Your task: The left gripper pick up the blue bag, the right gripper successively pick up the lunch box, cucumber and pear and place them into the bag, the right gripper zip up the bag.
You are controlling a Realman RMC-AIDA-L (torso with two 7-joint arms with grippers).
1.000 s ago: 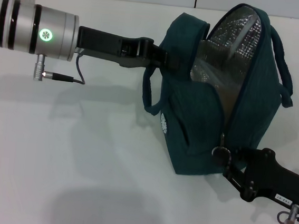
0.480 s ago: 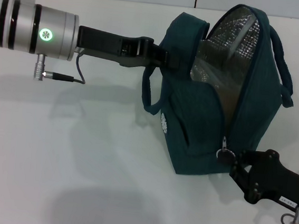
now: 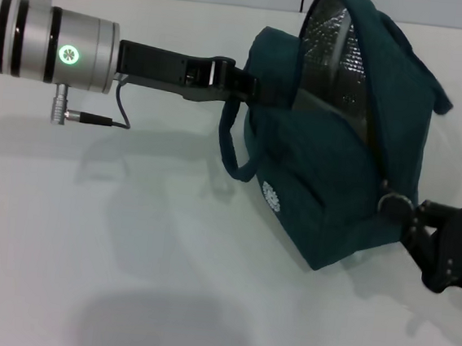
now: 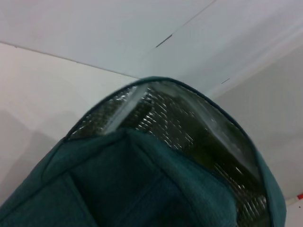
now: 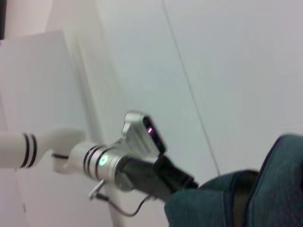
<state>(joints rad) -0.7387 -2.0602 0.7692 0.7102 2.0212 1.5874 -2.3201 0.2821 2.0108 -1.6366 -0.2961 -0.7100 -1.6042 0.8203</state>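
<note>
Blue bag (image 3: 339, 151): dark teal fabric, tilted, its lower corner resting on the white table (image 3: 84, 249), mouth partly open with silver foil lining (image 3: 329, 47) showing near the top.

Right gripper (image 3: 411, 219): nearest item, at the bag's lower right edge, its dark fingers closed on the round zipper pull (image 3: 392, 203) at the low end of the zip line.

Carry strap (image 3: 231, 153): hangs in a loop off the bag's left side, above the table.

Left gripper (image 3: 259, 90): farther back, reaching in from the left at the bag's upper left edge, clamped on the fabric there and holding the bag up; fingertips hidden by the cloth. Its silver forearm (image 3: 55, 46) carries a green light.

Left wrist view: bag fabric, rim (image 4: 156, 82) and lining, with white table and wall behind.
</note>
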